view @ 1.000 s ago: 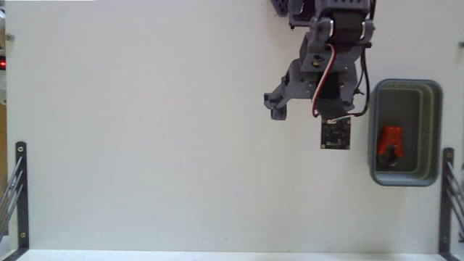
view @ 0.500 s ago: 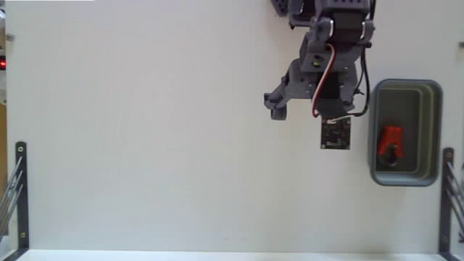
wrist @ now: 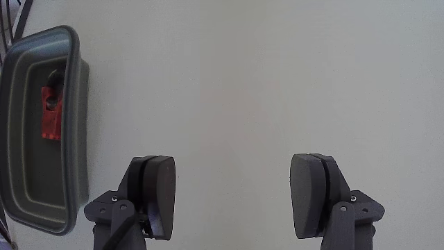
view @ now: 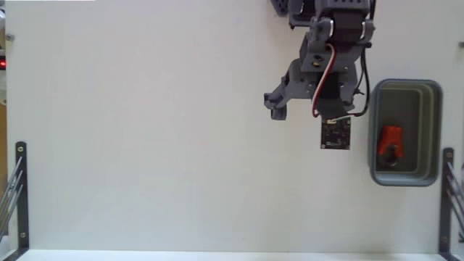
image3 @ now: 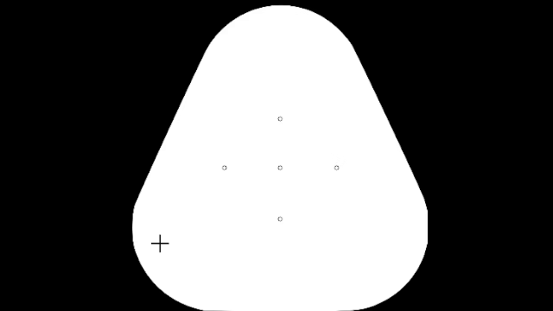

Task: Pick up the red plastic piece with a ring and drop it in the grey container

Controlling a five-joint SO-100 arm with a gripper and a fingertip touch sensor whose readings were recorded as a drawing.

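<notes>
Small orange-red plastic piece with a ring [view: 391, 144] inside dark grey rectangular plastic tub [view: 433, 130] at table's right edge; gripper [wrist: 232, 194] wide open, empty, over bare white tabletop [view: 145, 130] left of tub.

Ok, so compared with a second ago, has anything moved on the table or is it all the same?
Nothing visibly changed. The red plastic piece lies inside the grey container as before, and the arm hangs in the same pose beside the tub. In the wrist view the tool is open and empty over the bare white table.
</notes>
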